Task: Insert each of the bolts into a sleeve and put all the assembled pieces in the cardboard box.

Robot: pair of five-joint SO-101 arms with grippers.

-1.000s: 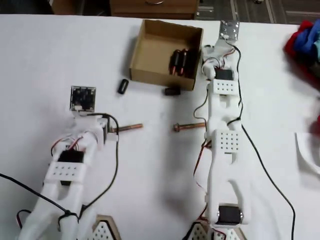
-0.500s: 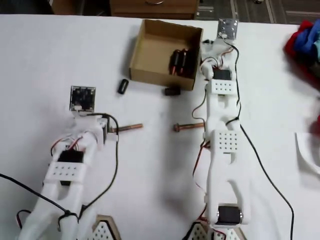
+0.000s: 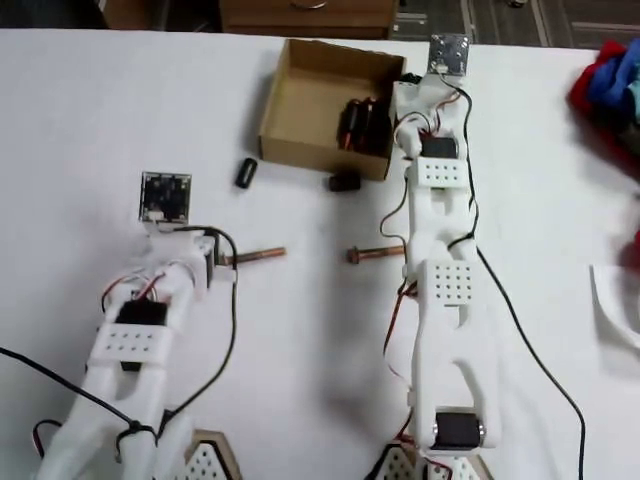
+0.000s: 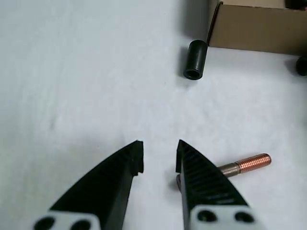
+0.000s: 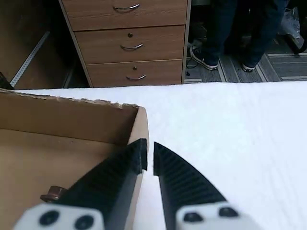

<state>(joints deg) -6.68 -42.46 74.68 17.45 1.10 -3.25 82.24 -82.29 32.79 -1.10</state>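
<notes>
Right arm (image 3: 440, 175) has stretched farther up the table (image 3: 120, 100), along the right wall of the cardboard box (image 3: 325, 160).
Two assembled pieces (image 3: 358, 122) lie inside the box. The left bolt (image 3: 255, 257), right bolt (image 3: 375, 254), left sleeve (image 3: 246, 172) and right sleeve (image 3: 345, 182) lie loose near it, so about half the job looks done. The right gripper (image 5: 149, 143), at the box's far right corner, is all but closed on nothing. The left gripper (image 4: 159, 146) hangs parted and empty beside the left bolt. No legible writing appears.
</notes>
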